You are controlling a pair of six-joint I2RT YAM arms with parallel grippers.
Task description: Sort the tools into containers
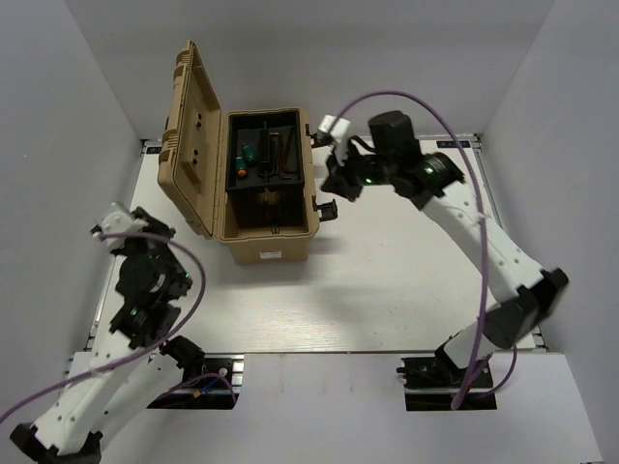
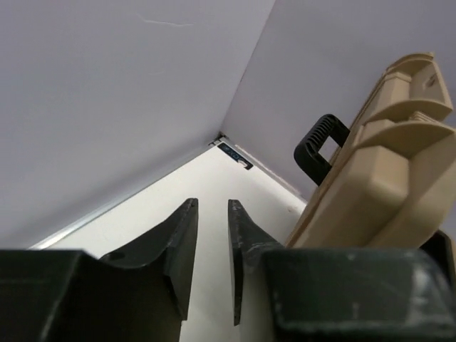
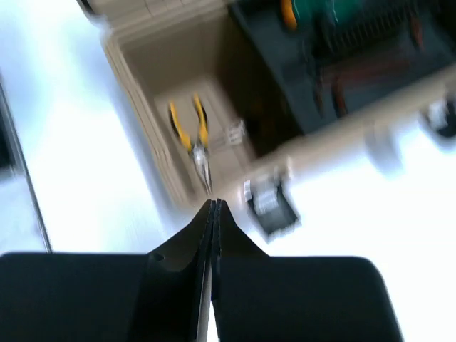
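Note:
The tan toolbox point(image 1: 269, 227) stands open at the middle left, its lid point(image 1: 193, 135) raised to the left. Its black tray point(image 1: 263, 155) holds a green-handled screwdriver point(image 1: 250, 153), which also shows blurred in the right wrist view point(image 3: 342, 11). Yellow-handled pliers point(image 3: 191, 128) lie on the box floor below the tray. The hex keys are in the tray too. My right gripper point(image 1: 338, 179) hovers just right of the box, above its side latch point(image 3: 271, 206); its jaws point(image 3: 215, 204) are shut and empty. My left gripper point(image 2: 211, 203) is open a little and empty, left of the lid point(image 2: 385, 164).
The box's black top handle point(image 2: 320, 146) sticks out from the lid toward the left wall. White walls close in the table at the back and on both sides. A purple cable loops over each arm.

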